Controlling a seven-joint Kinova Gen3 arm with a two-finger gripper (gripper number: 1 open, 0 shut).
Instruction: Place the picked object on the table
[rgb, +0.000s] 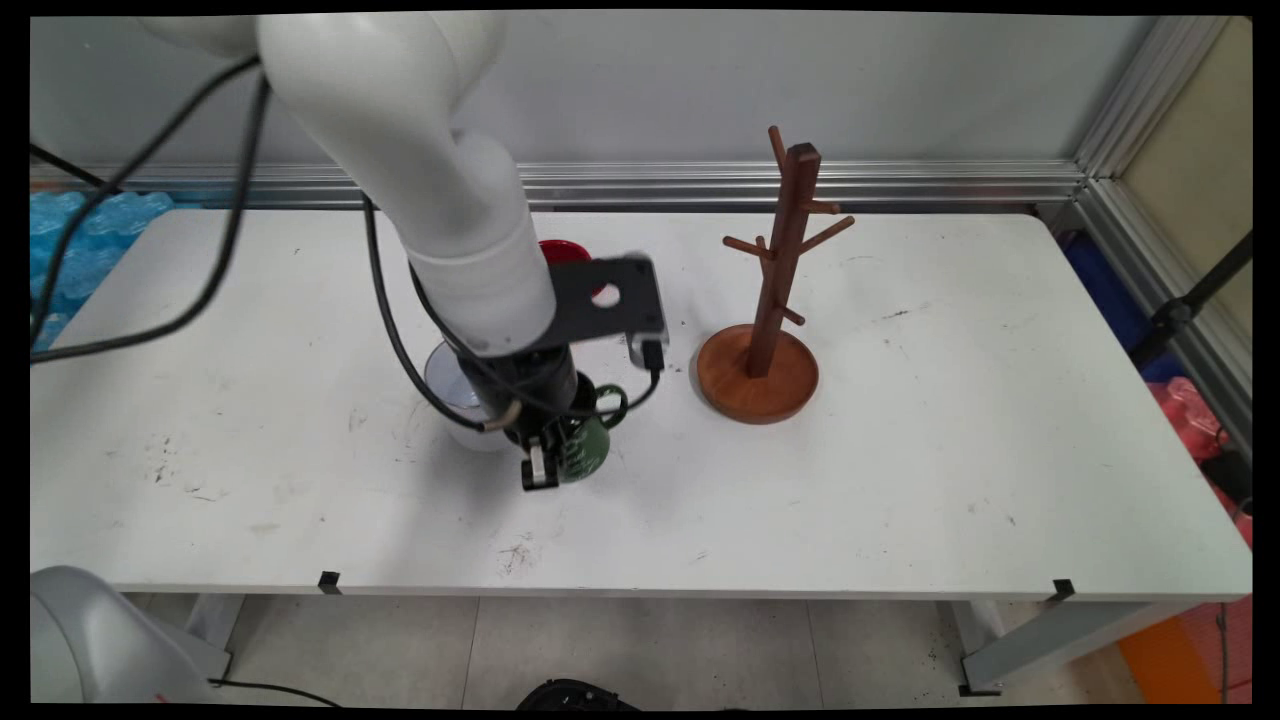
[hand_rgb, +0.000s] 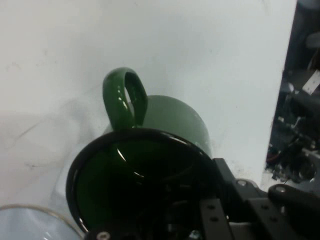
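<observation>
A dark green mug is held in my gripper above the white table just left of centre, its handle pointing to the back right. My gripper holds the mug's near-left rim, one finger outside the wall and the other hidden inside, shut on it. In the hand view the green mug fills the lower middle with its handle at the top, and my gripper pinches the rim on the right.
A pale translucent cup stands right behind and left of the mug; its rim shows in the hand view. A red cup sits partly hidden behind the arm. A wooden mug tree stands to the right.
</observation>
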